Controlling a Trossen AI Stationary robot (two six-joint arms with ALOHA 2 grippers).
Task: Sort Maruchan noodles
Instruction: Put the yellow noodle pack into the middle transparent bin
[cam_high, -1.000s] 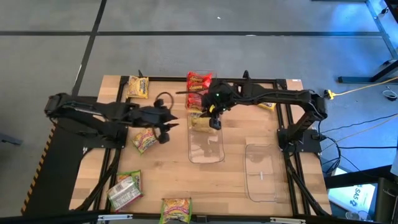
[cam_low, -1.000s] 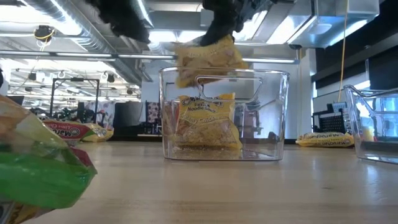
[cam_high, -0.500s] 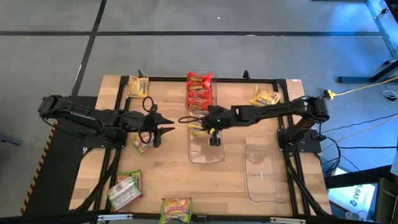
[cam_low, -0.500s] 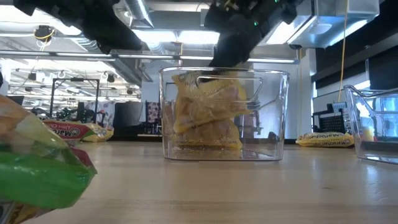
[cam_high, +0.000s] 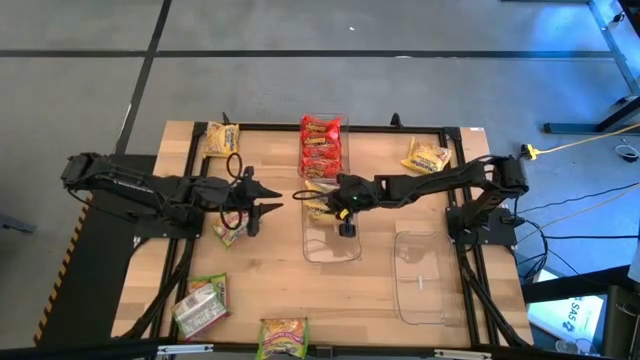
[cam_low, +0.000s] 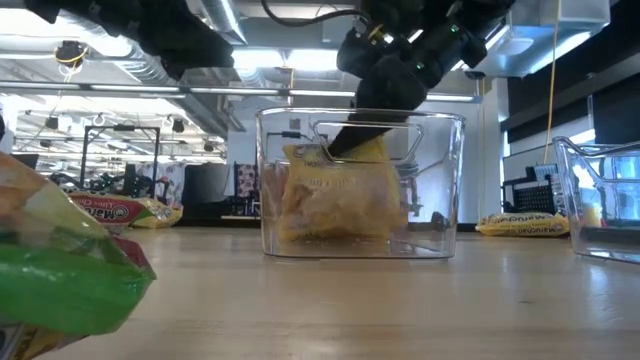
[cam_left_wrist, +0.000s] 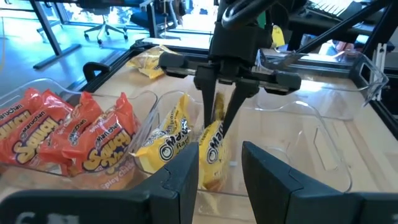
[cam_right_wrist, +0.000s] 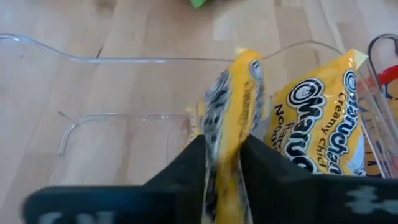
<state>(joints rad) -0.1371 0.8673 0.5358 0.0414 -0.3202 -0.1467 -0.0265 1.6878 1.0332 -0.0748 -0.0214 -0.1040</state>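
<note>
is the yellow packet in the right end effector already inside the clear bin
Yes, the right end effector holds a yellow packet down inside the clear bin, beside another yellow packet already there.

Yellow noodle packet (cam_right_wrist: 230, 118) upright in bin (cam_right_wrist: 124, 93)

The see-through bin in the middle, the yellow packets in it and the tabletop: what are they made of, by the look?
The bin looks like clear hard plastic: glossy walls you can see the packets through. The yellow packets seem thin shiny plastic film, crinkled, with printed lettering. The table looks like pale wood, showing plank seams and grain; whether solid or veneer I cannot tell.
</note>
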